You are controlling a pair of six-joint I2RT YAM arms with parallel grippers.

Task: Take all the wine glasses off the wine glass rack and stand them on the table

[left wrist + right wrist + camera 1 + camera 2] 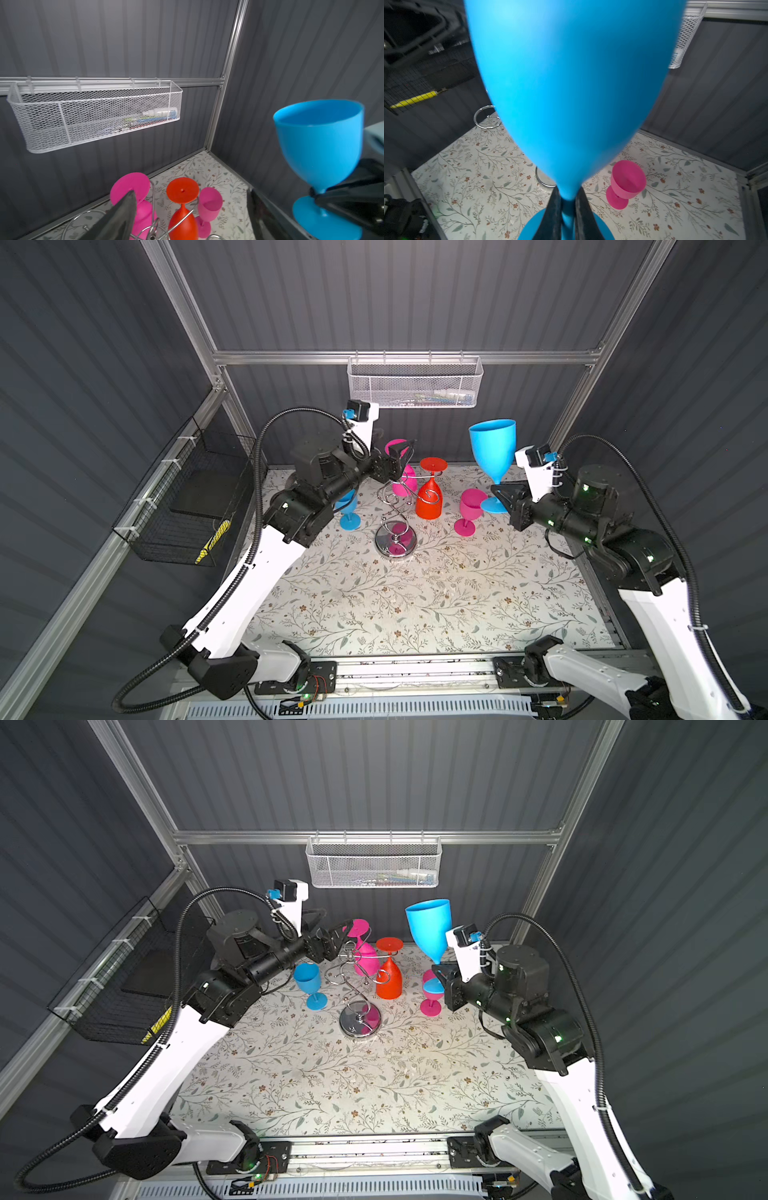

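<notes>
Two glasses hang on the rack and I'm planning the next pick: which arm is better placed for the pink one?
Left. The left gripper is open beside the hanging pink glass; the right gripper is shut on the blue glass.

A floral-patterned bench (436, 605) carries the chrome wine glass rack (395, 545) on its round base, a small blue glass (348, 514) left of it, and a pink glass (469, 510) upright to its right.

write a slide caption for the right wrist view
Right claw shut on the stem of a blue glass, a pink glass standing on the floral table behind.
</notes>
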